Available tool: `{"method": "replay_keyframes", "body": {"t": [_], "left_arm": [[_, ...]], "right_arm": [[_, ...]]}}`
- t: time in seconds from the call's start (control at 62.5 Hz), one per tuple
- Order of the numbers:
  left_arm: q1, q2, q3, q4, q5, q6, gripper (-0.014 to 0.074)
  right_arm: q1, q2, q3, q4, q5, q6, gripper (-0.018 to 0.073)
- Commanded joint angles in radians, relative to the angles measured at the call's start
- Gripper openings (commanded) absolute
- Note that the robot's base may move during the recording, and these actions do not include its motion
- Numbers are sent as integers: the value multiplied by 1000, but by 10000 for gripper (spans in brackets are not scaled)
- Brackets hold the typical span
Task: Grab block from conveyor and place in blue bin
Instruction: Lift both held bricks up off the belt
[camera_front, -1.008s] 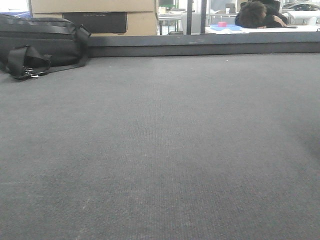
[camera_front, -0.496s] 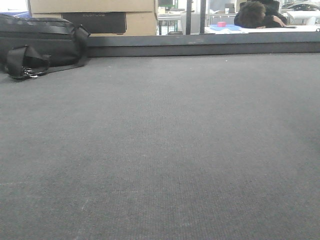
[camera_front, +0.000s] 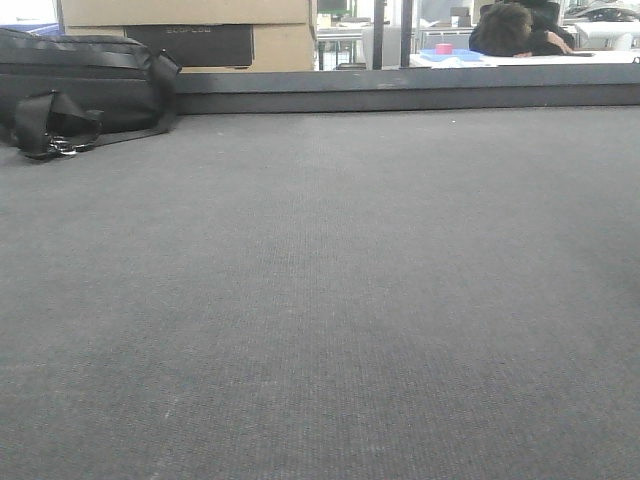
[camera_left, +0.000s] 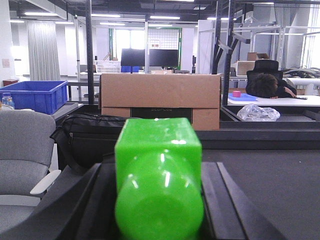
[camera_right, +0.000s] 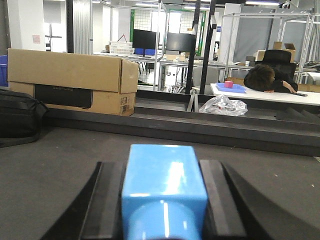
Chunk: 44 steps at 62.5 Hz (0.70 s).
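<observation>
Left gripper (camera_left: 159, 167) is closed on a green block (camera_left: 158, 145), its 2 fingers (camera_left: 102, 200) pressed against the block's sides, with the conveyor (camera_left: 270, 185) stretching ahead and the blue bin (camera_left: 33, 95) far off at the left. Right gripper (camera_right: 162, 167) likewise clamps a blue block (camera_right: 165, 185) over the conveyor. Front view: a black bag (camera_front: 80, 85) lies at the conveyor's far-left corner.

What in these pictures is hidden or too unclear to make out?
- Left wrist view: the green block fills the middle, hiding the belt right behind it; the bottom edge cuts off its lower end.
- Right wrist view: the blue block's lower end is cut off the same way.
- Left wrist view: the blue bin's wall hides its inside.
- Front view: neither arm shows; the box's lettering is too blurred to read.
</observation>
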Motion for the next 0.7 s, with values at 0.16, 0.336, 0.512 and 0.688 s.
{"method": "replay_keyframes", "body": {"t": [0.16,0.336,0.512,0.688], "left_arm": [[-4,-5,1,-6,-13,0,-111],[-4,-5,1,-6,-13,0,-111],[-4,-5,1,-6,-13,0,-111],[-4,-5,1,-6,-13,0,-111]], "right_arm": [[-1,-3,-6,4,-13,-2,-162],[-1,-3,-6,3,-14,-2,-162],[-1,-3,-6,3,-14,-2,-162],[-1,-3,-6,3,-14,-2,-162]]}}
